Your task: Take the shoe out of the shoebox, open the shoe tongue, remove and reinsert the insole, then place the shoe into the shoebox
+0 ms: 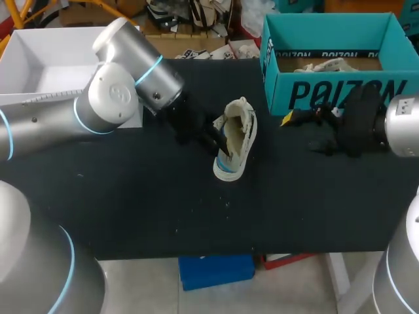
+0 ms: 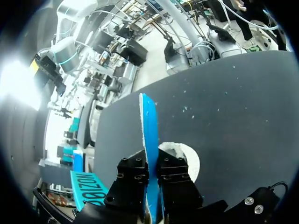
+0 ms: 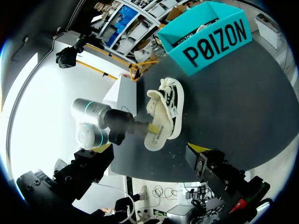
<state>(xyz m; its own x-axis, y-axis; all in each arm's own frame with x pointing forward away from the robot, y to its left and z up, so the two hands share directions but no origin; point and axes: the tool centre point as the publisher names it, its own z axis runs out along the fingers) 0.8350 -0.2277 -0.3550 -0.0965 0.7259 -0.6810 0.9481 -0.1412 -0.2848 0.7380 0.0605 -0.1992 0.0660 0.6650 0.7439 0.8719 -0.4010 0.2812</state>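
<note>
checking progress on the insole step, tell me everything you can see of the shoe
The shoe is cream with dark side stripes and a pale sole, and looks like fabric. It seems tipped onto its side on the black table, mouth turned toward the left end effector. That end effector reaches into the shoe, shut on the blue insole, which sticks partly out.

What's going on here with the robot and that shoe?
The left gripper is clamped on the blue insole at the opening of the white shoe, which sits out on the black table. Whether the insole is coming out or going back in can't be told. The right gripper hangs open and empty in front of the teal shoebox, which holds what looks like another shoe.
</note>
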